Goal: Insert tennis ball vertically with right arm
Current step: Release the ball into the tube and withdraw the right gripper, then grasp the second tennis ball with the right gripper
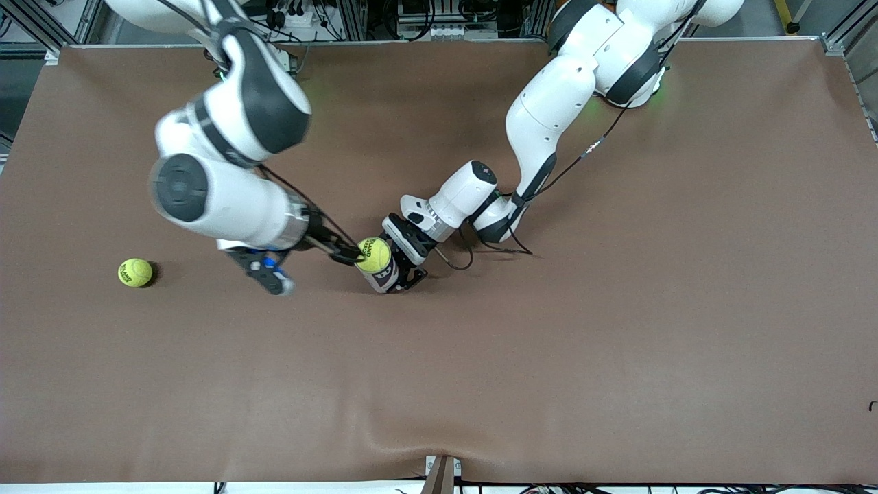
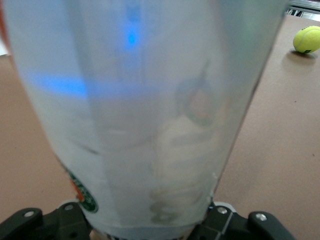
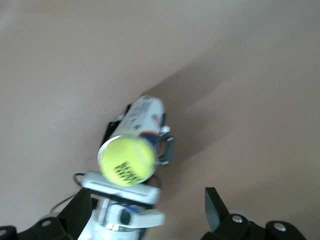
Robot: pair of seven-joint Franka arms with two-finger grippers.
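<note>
A yellow tennis ball sits in the open mouth of a clear, upright ball can in the middle of the table. My left gripper is shut on the can's side and holds it upright. In the left wrist view the can fills the frame between the gripper's black fingers. My right gripper is well above the ball at the can's mouth. In the right wrist view it is open and empty, with the ball and can below it.
A second tennis ball lies on the brown table toward the right arm's end; it also shows in the left wrist view. The left arm's cable trails on the table beside the can.
</note>
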